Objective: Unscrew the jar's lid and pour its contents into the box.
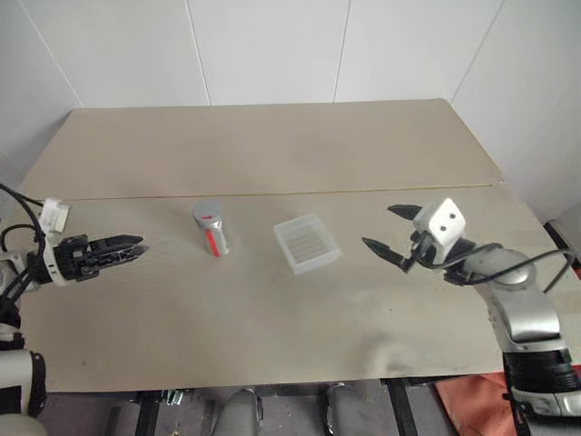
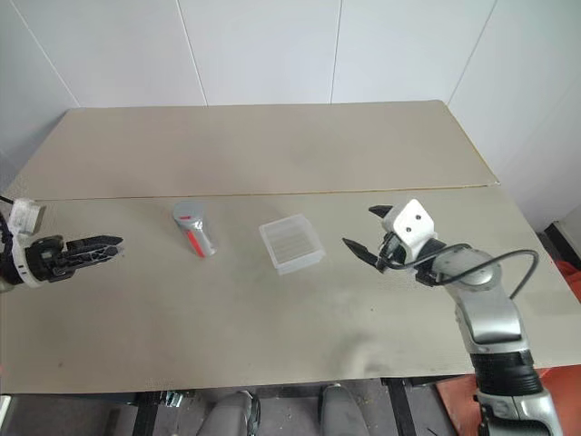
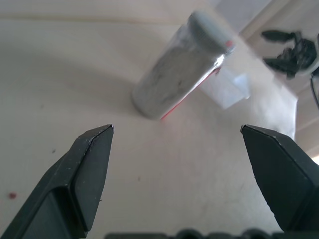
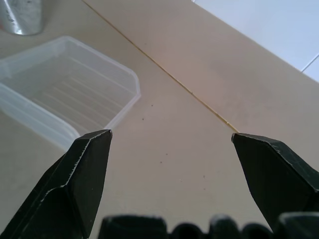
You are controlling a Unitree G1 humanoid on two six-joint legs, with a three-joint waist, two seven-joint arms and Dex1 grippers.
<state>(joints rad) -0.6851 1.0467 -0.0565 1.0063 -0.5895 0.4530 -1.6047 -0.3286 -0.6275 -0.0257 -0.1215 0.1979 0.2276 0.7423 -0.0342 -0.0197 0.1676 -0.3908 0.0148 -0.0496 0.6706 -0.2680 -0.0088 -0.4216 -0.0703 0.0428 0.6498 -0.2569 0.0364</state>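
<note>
Fingers on both the left gripper (image 1: 136, 245) and right gripper (image 1: 388, 228) are standing wide apart, gripping nothing. Lid (image 1: 208, 212) sitting screwed on, the jar (image 1: 211, 229) is waiting upright at nine o'clock of the box (image 1: 307, 242). Judging by this, unscrewing hasn't begun; clasping the jar is coming next.

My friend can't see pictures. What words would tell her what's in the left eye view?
A small clear jar with a grey lid stands upright on a tan table, with a shallow empty white box just to its right. Two robot grippers, the left gripper and the right gripper, wait open at either side, touching nothing.
</note>
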